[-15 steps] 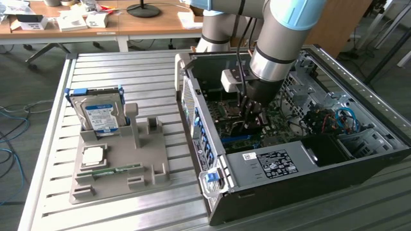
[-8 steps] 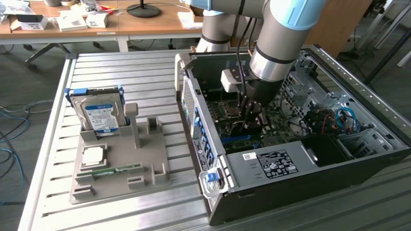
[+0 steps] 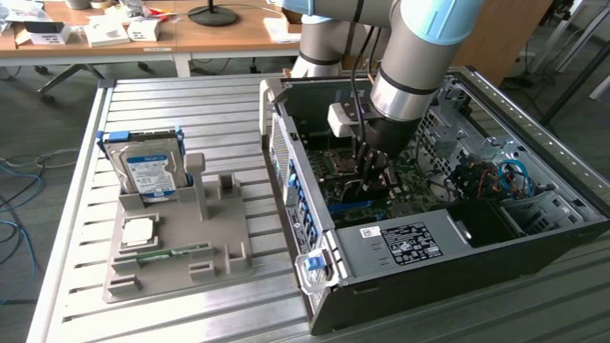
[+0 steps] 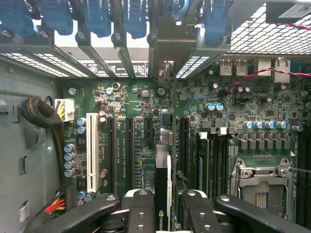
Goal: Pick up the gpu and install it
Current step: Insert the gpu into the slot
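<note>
Deep inside the computer case (image 3: 410,282), the pincer (image 4: 164,213) pinched the gpu (image 4: 162,184) edge-on over the motherboard (image 4: 243,111), where keeping it square and pressing evenly seemed wise.

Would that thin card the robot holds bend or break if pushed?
Probably stiff: the gpu stands straight in the gripper without sagging. Likely fragile: it is a thin board over a motherboard crowded with small parts. Seemingly light, as a pinch holds it.

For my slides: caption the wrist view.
The gripper holds the graphics card edge-on over the motherboard slots inside the computer case.
</note>
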Robot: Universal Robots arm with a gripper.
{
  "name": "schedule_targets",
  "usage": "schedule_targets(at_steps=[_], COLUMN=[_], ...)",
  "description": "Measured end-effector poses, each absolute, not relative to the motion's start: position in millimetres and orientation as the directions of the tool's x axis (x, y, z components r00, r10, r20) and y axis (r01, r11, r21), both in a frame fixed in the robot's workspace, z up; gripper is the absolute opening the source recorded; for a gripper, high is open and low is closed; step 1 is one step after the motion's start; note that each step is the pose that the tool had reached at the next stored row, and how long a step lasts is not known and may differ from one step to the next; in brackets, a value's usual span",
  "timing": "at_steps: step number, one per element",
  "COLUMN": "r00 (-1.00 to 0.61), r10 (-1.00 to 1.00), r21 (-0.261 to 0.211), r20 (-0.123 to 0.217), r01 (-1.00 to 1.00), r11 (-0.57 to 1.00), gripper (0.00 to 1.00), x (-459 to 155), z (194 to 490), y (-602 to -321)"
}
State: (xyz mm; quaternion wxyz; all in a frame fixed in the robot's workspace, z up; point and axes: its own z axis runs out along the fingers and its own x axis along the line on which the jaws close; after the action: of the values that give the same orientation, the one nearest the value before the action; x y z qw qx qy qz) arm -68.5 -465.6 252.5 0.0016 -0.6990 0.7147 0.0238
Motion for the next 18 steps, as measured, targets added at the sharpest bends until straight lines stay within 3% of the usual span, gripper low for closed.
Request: schedule_targets(at_steps=[18], r00=[-0.023], r10=[-0.999], r21=[0.032], r20=[-0.036], r01=[-0.999], r11=[0.022], gripper=[0.26], x=[-68.5], z=[250.5], y=[-465.6])
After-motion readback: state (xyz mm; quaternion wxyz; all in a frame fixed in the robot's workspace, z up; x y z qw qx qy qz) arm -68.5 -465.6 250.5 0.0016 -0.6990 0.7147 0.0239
